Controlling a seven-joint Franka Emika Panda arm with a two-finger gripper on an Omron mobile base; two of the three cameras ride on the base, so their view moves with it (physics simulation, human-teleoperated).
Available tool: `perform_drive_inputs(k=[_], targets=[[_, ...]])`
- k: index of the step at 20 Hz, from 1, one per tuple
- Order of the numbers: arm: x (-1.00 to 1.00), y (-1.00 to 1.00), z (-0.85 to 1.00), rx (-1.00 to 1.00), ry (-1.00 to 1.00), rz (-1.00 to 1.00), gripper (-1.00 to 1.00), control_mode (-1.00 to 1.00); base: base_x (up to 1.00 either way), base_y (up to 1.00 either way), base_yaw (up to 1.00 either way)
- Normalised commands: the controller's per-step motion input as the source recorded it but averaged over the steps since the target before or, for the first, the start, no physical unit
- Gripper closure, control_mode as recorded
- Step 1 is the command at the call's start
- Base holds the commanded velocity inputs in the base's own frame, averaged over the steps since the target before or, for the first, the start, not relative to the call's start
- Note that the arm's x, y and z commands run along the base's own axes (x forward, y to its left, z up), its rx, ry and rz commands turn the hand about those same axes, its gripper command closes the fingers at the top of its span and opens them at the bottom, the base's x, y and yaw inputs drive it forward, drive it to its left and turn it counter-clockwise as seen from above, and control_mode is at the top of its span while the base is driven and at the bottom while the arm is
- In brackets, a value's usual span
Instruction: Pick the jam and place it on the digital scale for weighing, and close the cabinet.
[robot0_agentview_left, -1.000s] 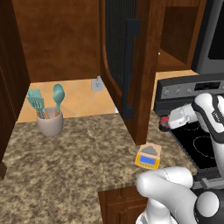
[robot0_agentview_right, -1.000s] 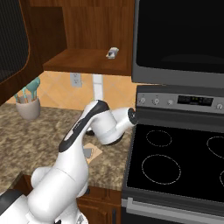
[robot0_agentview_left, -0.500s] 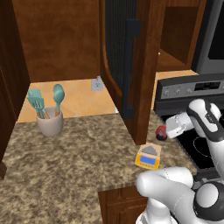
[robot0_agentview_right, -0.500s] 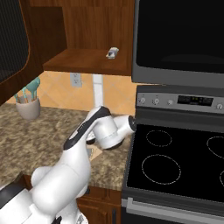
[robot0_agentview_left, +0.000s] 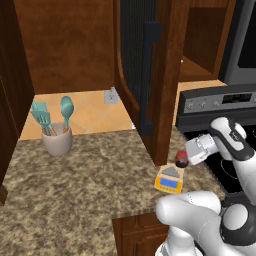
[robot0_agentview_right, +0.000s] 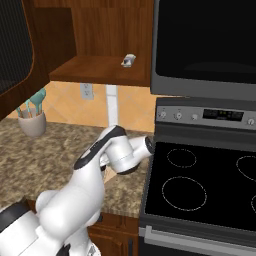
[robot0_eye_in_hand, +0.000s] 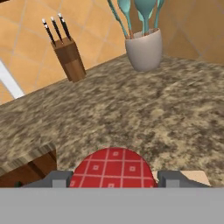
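The fingers (robot0_agentview_left: 183, 161) are clamped on the jam (robot0_agentview_left: 181, 160), a small dark-red jar held off the worktop (robot0_agentview_left: 95, 185); in the hand view its red checked top (robot0_eye_in_hand: 113, 170) sits between the two grey finger tips (robot0_eye_in_hand: 54, 178). Just below the fingers and a little toward the robot lies the digital scale (robot0_agentview_left: 169, 179), yellow-orange with a blue panel, flat on the worktop near its front edge; the jar hangs above the scale's far end, not touching it. Beyond the fingers the cabinet (robot0_agentview_left: 146, 75) door stands open, its dark ribbed panel and black bar handle (robot0_agentview_left: 146, 80) edge-on. Farther out stand a pale utensil cup (robot0_agentview_left: 56, 138) with teal tools and a wooden knife block (robot0_eye_in_hand: 70, 58). The black stove (robot0_agentview_right: 200, 190) lies on the fingers' other side.
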Motion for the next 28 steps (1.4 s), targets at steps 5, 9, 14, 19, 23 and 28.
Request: perform_drive_inputs(k=[5,9,14,19,23,28], targets=[[0.04,0.03,-0.26,0.00,0.01,0.03,1.00,-1.00,0.00,0.00,0.00],[0.01,0.00,-0.31,0.00,0.00,0.00,1.00,-1.00,0.00,0.00,0.00],[0.05,0.06,-0.11,0.00,-0.05,0.01,1.00,-1.00,0.00,0.00,0.00],[0.17,0.00,-0.13,0.00,0.00,0.00,1.00,-1.00,0.00,0.00,0.00],[0.07,0.00,-0.12,0.00,-0.01,0.00,1.00,-1.00,0.00,0.00,0.00],[0.14,0.00,-0.21,0.03,-0.02,0.01,1.00,-1.00,0.00,0.00,0.00]])
